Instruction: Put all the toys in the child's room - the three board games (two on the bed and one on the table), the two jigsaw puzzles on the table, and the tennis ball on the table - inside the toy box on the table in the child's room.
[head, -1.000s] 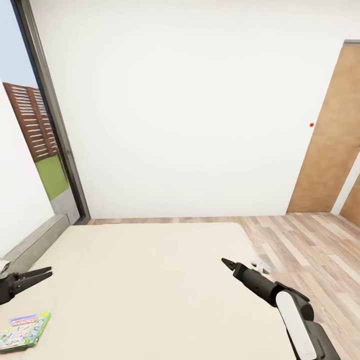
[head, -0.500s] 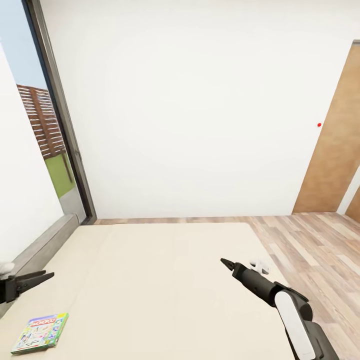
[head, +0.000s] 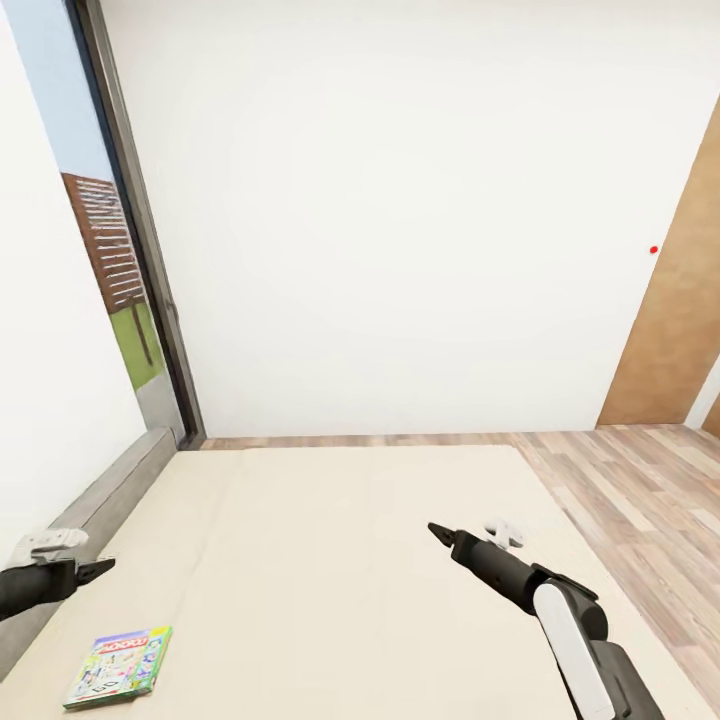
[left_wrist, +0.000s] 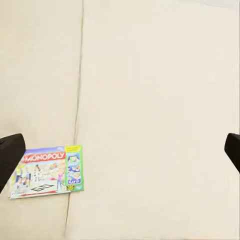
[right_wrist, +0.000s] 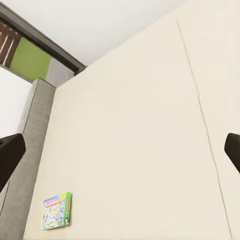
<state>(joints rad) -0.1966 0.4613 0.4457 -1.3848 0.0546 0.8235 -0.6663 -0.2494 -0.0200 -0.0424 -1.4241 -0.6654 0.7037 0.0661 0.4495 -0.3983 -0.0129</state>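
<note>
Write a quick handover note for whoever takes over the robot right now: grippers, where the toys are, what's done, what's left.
Left gripper: jaws open, empty, above the bed's left edge.
Right gripper: jaws open per its wrist view, empty, over the mattress.
One board game, the white-and-green Monopoly box, lies flat on the bed near the left gripper, untouched.
Done: nothing visibly picked up.
Left: grasp this game, likely with the left arm, then carry it to the toy box; other toys and the box are out of frame here.
</note>
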